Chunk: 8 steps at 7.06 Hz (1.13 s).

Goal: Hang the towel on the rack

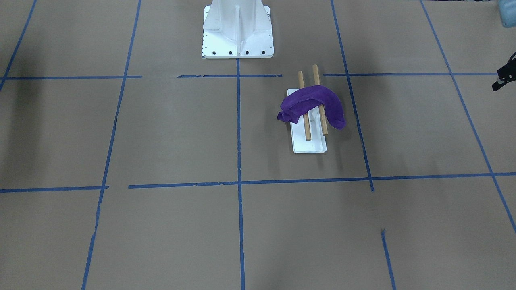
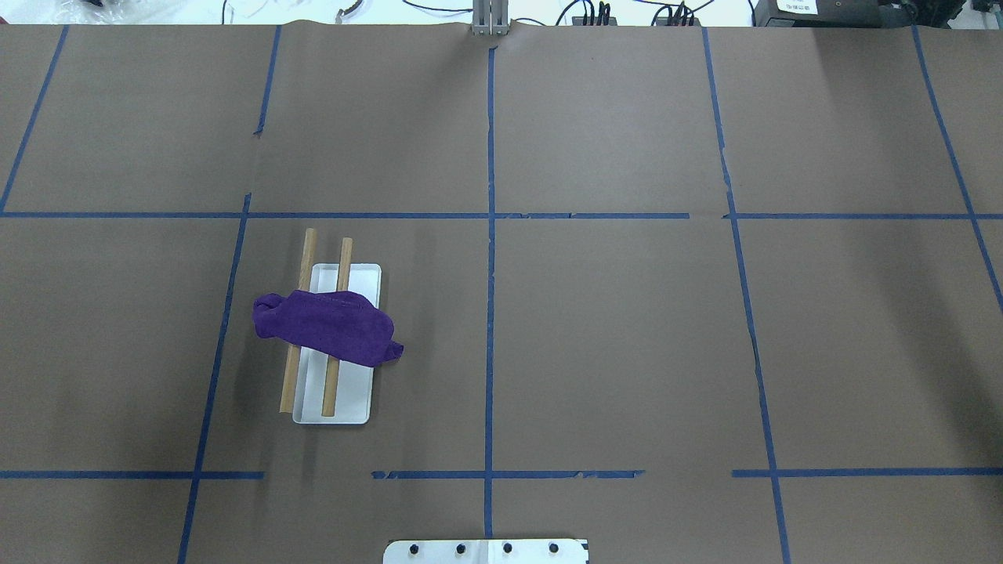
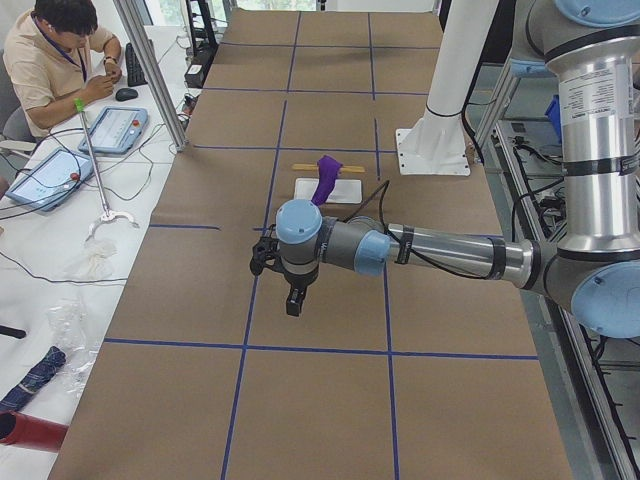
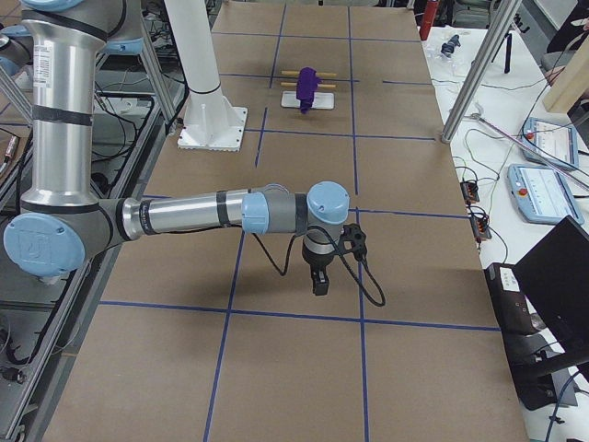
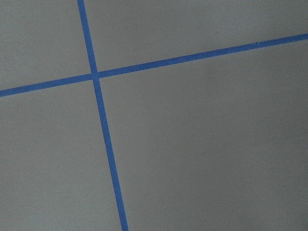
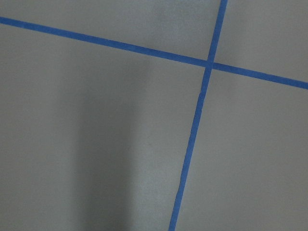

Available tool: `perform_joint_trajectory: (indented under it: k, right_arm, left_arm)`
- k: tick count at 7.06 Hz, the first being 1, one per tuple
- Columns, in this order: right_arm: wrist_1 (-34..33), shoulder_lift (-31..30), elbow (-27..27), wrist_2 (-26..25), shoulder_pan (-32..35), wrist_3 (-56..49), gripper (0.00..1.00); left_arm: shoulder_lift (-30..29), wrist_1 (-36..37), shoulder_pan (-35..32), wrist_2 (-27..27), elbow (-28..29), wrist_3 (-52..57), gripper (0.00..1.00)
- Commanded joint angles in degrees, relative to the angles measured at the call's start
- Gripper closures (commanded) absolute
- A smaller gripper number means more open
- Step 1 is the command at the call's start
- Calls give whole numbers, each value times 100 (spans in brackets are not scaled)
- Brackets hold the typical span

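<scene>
Hanging well above bare brown worktop [image 3: 330,400], the left end effector [image 3: 293,302] points straight down at the end of its outstretched arm. The side camera catches it, but I cannot tell whether its fingers are parted or closed. The right end effector [image 4: 318,281] hangs the same way at the opposite end of the worktop, and its state is equally unreadable. Both wrist cameras see nothing but paper and crossing blue tape lines [image 5: 103,130]. Well apart from both, on the robot's left half, stands the rack [image 2: 345,411]. The towel [image 2: 325,325] lies draped across both wooden dowels [image 2: 336,384], one end bunched beyond the outer dowel and the other drooping past the white base. The white pedestal [image 1: 238,36] stands near the rack.
</scene>
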Motion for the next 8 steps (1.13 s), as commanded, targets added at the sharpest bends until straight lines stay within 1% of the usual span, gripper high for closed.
perform_joint_trajectory:
  k: [1, 3, 4, 5, 8]
  right_arm:
    - [-12, 252, -178, 23, -4, 179, 0]
    - [-3, 280, -82, 155, 4, 161, 0]
    - [5, 306, -134, 321, -13, 179, 0]
    - [14, 333, -151, 314, -31, 170, 0]
    - [6, 324, -108, 332, -22, 205, 0]
  left_arm:
    - [-78, -213, -9, -40, -21, -4, 0]
    - [-297, -204, -35, -40, 83, -12, 0]
    - [-368, -178, -35, 21, 93, -13, 0]
    - [-369, -178, -61, 21, -20, -13, 0]
    - [-308, -169, -53, 21, 84, -4, 0]
